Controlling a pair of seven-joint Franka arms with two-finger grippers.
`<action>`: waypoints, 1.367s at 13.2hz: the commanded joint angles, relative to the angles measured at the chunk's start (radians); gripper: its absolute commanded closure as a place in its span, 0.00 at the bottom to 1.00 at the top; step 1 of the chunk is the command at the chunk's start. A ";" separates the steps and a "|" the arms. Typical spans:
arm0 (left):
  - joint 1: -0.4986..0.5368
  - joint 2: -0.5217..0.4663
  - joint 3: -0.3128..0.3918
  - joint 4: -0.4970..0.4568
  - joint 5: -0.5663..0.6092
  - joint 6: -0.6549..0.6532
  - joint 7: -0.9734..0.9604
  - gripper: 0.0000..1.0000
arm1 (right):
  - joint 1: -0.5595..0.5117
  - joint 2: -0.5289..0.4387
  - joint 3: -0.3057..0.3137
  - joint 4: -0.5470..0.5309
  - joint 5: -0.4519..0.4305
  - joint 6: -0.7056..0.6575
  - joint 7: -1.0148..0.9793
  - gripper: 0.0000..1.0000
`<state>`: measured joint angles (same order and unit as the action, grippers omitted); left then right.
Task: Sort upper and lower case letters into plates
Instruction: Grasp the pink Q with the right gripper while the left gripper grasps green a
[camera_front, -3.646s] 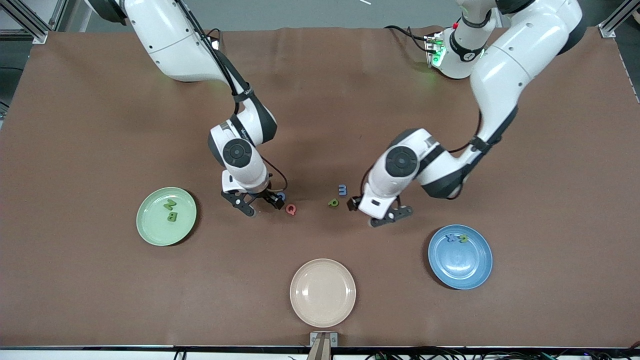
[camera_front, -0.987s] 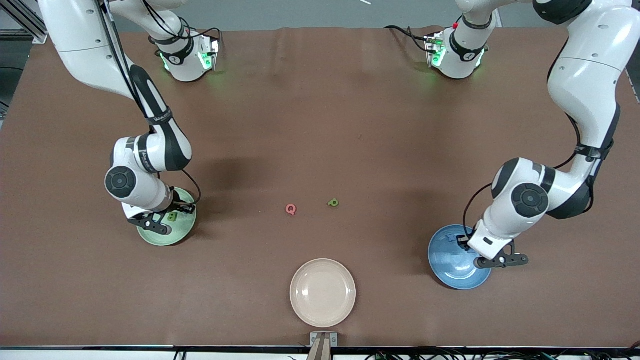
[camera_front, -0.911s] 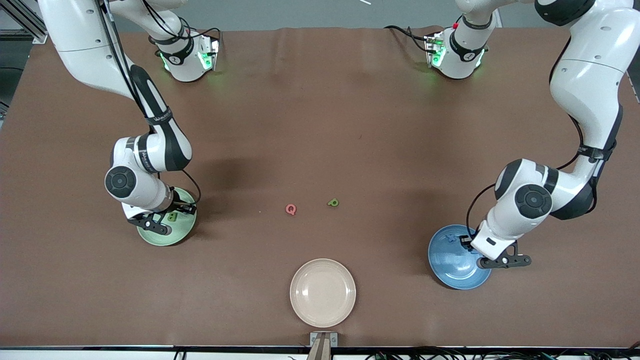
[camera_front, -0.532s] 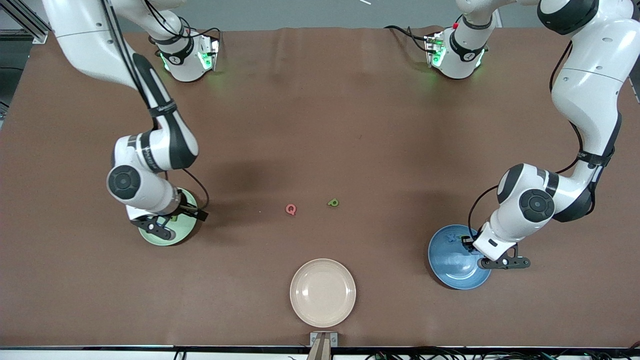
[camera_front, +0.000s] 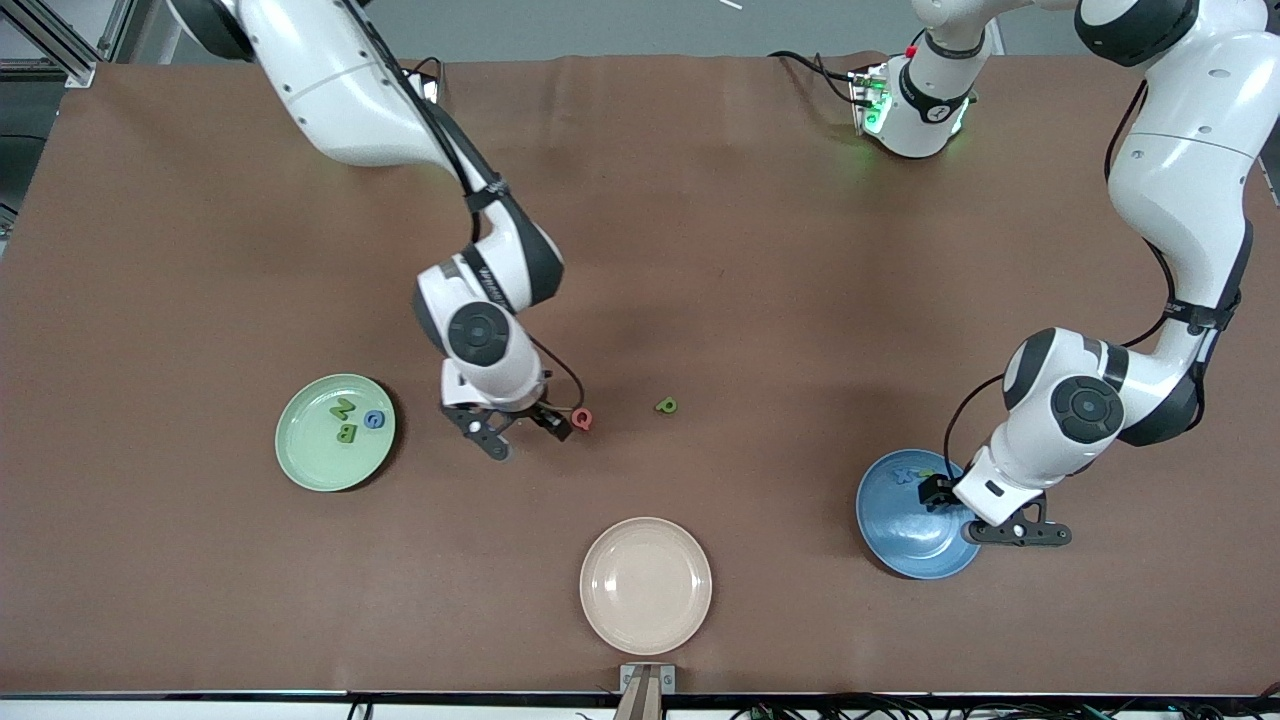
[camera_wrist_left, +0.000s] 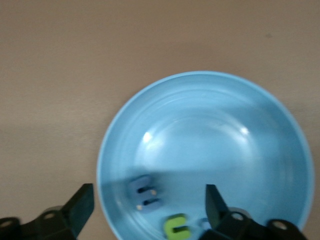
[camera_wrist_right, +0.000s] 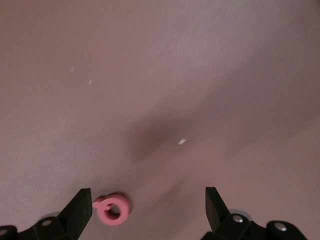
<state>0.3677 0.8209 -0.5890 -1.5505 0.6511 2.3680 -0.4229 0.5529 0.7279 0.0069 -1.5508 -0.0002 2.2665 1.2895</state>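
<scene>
The mint green plate (camera_front: 320, 465) holds a green Z (camera_front: 341, 408), a green B (camera_front: 346, 433) and a blue G (camera_front: 374, 420). The blue plate (camera_front: 898, 532) holds small letters, partly hidden by the left arm. In the left wrist view the blue plate (camera_wrist_left: 210, 150) holds a blue letter (camera_wrist_left: 145, 192) and a green letter (camera_wrist_left: 176, 226). My left gripper (camera_front: 985, 515) hangs open and empty over the blue plate. A pink Q (camera_front: 581, 419) and a green p (camera_front: 666, 405) lie mid-table. My right gripper (camera_front: 522, 432) is open and empty, low beside the Q (camera_wrist_right: 114, 209).
A beige cream plate (camera_front: 645, 630) sits empty near the front edge of the table, nearer the front camera than the two loose letters. The brown table mat covers the whole surface.
My right gripper has left the green plate and moved over to the pink Q; a blue G now lies in that plate. My left gripper has moved from mid-table to over the blue plate.
</scene>
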 joint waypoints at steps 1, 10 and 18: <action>-0.006 -0.020 -0.066 -0.014 0.005 -0.055 -0.126 0.00 | 0.034 0.079 -0.008 0.083 -0.009 -0.005 0.071 0.00; -0.294 0.003 -0.109 -0.013 -0.001 -0.087 -0.790 0.00 | 0.067 0.122 -0.012 0.086 -0.018 0.071 0.126 0.11; -0.564 0.052 -0.009 0.026 -0.025 -0.079 -1.324 0.11 | 0.064 0.120 -0.012 0.080 -0.053 0.065 0.122 0.99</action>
<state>-0.1463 0.8477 -0.6279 -1.5688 0.6416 2.2923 -1.6758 0.6100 0.8405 0.0034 -1.4681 -0.0356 2.3333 1.3977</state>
